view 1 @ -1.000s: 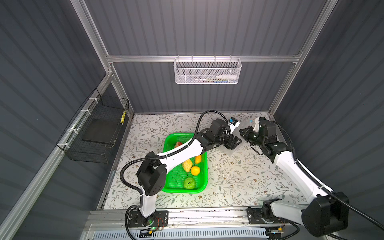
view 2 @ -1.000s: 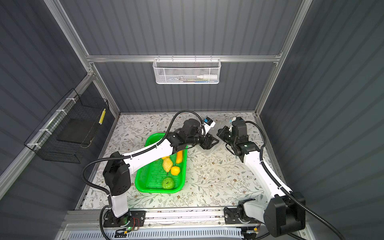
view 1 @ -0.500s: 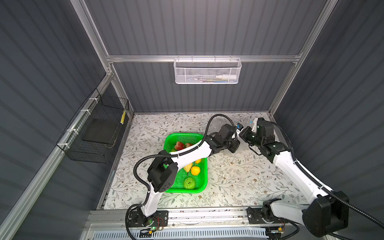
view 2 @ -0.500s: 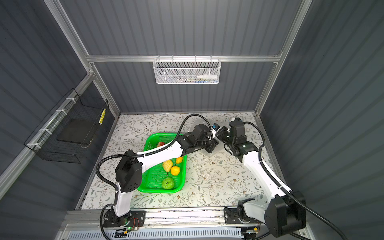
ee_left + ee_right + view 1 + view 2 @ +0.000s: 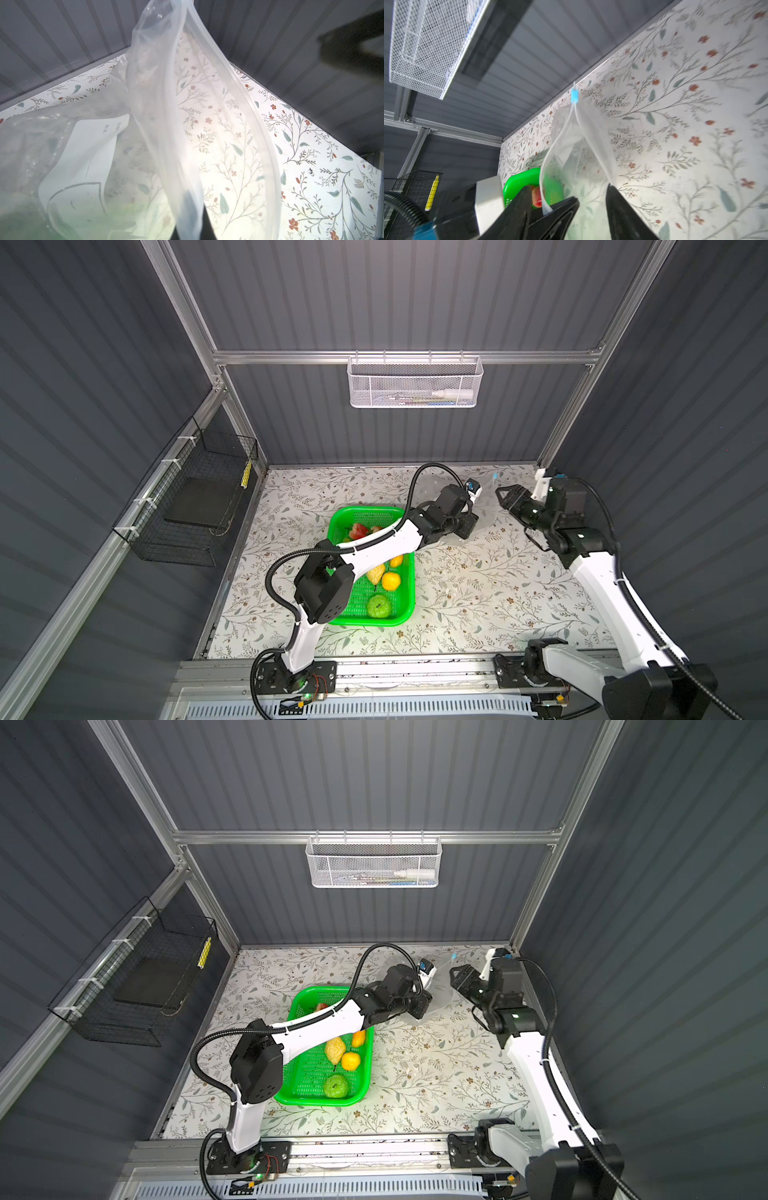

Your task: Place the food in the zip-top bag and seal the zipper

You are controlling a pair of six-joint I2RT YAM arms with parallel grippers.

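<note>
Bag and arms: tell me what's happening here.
The left claw is shut on the mouth edge of the zip-top bag, holding that edge up. The right claw stands open beside it, gripping nothing. The bag's mouth gapes, its blue slider at one end. The toy fruit lies in the green basket.

the left arm [image 5: 376, 545] and right arm [image 5: 602, 585] wear long glossy white shells between chunky matte black joint housings [image 5: 322, 593]. a ribbed black hose [image 5: 269, 585] loops beside each. a white camera block [image 5: 475, 490] rides each wrist. the left claw [image 5: 468, 526] and right claw [image 5: 500, 495] are plain black. black base blocks [image 5: 291, 678] sit bolted on a silver rail [image 5: 415, 668]; red wires [image 5: 319, 681] and a green light [image 5: 306, 696] show by the left one.
</note>
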